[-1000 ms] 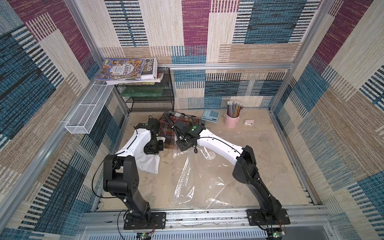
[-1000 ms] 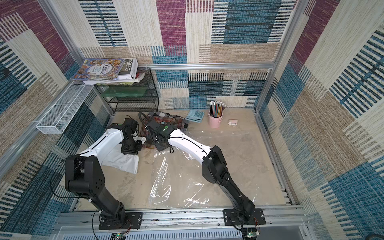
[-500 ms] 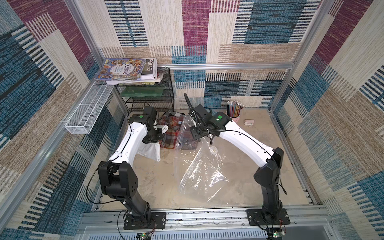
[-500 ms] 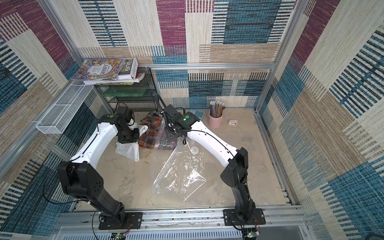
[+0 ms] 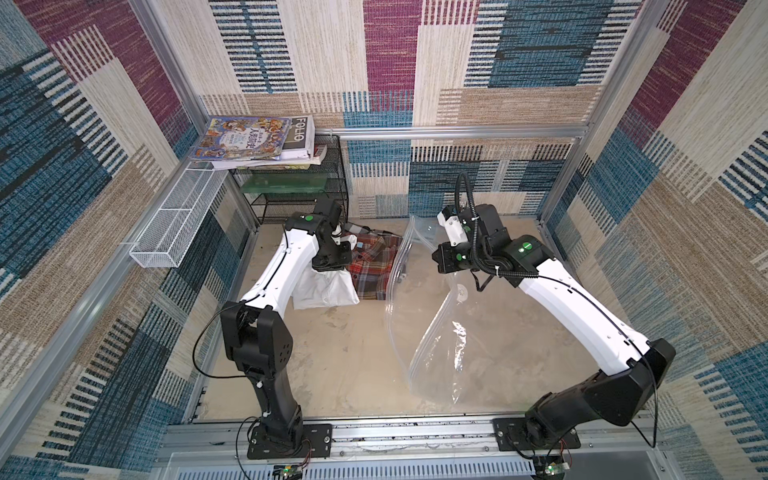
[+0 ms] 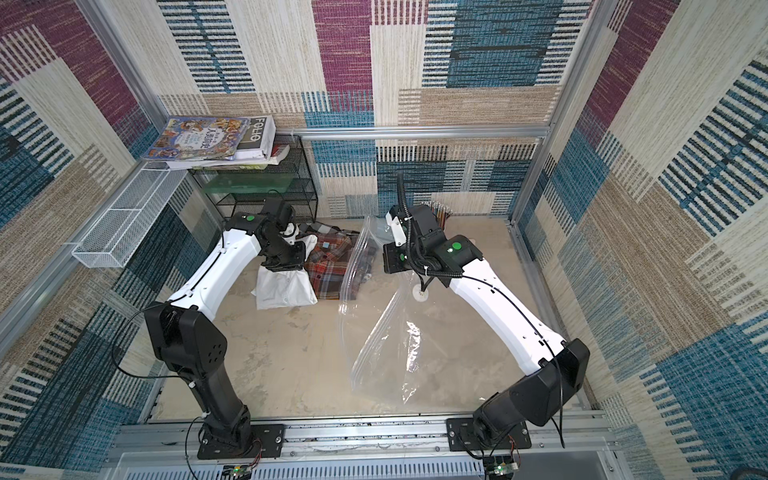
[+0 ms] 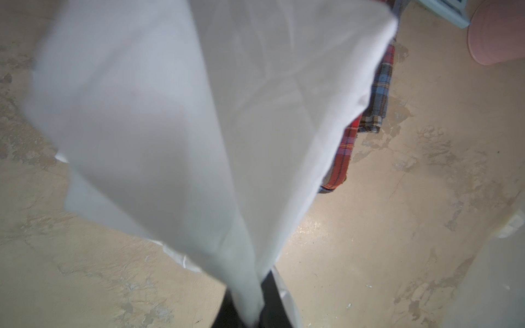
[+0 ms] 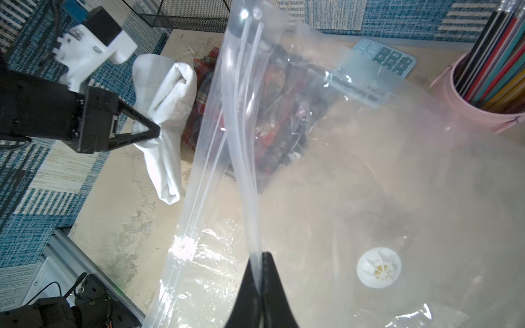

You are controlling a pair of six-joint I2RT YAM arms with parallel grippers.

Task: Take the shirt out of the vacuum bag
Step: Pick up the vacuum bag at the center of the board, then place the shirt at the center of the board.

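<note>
Right wrist view | vacuum bag (image 8: 355, 176) held aloft at zip edge by pinched-shut right gripper (image 8: 259, 257) | white shirt (image 8: 167, 93) gripped by left gripper (image 8: 157, 132), outside bag | risk: slick film may be lost; plaid shirt (image 5: 372, 266) may be dragged by bag

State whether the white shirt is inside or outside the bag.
Outside: the white shirt hangs from the left tool, beside the vacuum bag.

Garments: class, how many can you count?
2: a white garment hanging from the left gripper, and a plaid garment on the table, partly seen through the vacuum bag. Others may be hidden.
</note>
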